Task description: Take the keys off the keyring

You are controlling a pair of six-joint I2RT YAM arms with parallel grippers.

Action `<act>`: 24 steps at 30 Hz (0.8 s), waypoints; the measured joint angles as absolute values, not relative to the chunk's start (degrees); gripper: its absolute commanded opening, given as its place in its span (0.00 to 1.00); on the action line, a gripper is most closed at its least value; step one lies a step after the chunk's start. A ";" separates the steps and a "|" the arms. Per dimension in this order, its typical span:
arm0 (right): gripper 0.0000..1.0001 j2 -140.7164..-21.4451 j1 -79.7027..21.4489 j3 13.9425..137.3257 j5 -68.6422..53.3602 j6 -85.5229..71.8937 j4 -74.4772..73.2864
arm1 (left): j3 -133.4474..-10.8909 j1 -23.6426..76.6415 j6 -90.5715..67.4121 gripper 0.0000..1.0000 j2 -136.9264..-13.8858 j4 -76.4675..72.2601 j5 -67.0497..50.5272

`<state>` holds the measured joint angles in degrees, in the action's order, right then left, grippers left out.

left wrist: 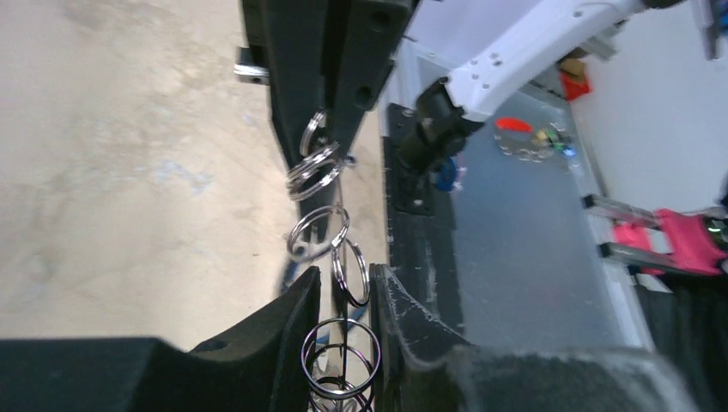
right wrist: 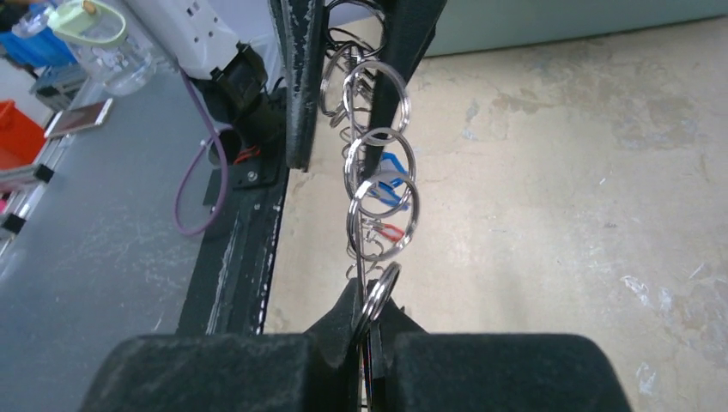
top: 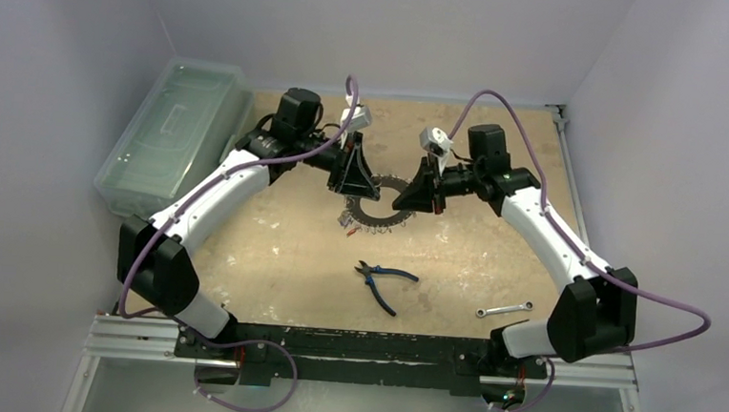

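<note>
Together, left pincer (left wrist: pixel 343 287) and right pincer (right wrist: pixel 370 302) grip one keyring (top: pixel 376 223).

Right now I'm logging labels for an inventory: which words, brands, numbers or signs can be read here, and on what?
None can be read. The pliers, the wrench, the clear bin and the keyring show no legible marking; the clutter beyond the table in the wrist views is too blurred for lettering.
</note>
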<state>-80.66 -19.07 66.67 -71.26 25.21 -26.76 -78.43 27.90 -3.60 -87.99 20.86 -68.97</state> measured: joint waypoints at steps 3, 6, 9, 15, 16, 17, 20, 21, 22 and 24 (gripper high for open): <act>0.00 -78.72 -18.94 62.70 -70.35 16.97 -18.65 | -82.21 27.64 0.73 0.70 -88.88 25.19 -64.03; 0.00 -75.42 -18.76 55.92 -68.64 5.54 -7.99 | -84.55 25.54 1.32 0.92 -89.49 25.19 -59.77; 0.00 -74.37 -18.06 52.53 -67.11 -5.93 2.39 | -84.42 20.25 -0.64 0.98 -89.08 22.24 -56.71; 0.00 -74.24 -13.72 49.78 -63.42 -27.86 25.54 | -82.85 12.01 1.45 0.92 -85.82 20.73 -50.46; 0.00 -74.24 -13.10 49.78 -62.50 -30.59 28.38 | -81.87 12.01 2.61 0.90 -84.71 21.08 -50.28; 0.00 -74.24 -12.73 49.78 -61.80 -32.36 30.37 | -80.77 12.21 3.88 0.88 -83.57 21.89 -50.41; 0.00 -74.26 -12.32 49.89 -59.27 -36.88 34.81 | -77.87 12.95 8.32 0.83 -80.93 24.51 -51.64; 0.00 -74.30 -12.32 50.00 -58.65 -37.80 35.40 | -76.99 13.06 9.37 0.81 -80.36 25.04 -52.16; 0.00 -74.37 -12.32 50.22 -57.78 -38.87 35.83 | -75.83 13.10 10.55 0.79 -79.75 25.50 -52.82; 0.00 -74.81 -12.34 50.76 -56.58 -40.56 36.56 | -73.49 13.32 11.92 0.75 -79.07 25.61 -54.00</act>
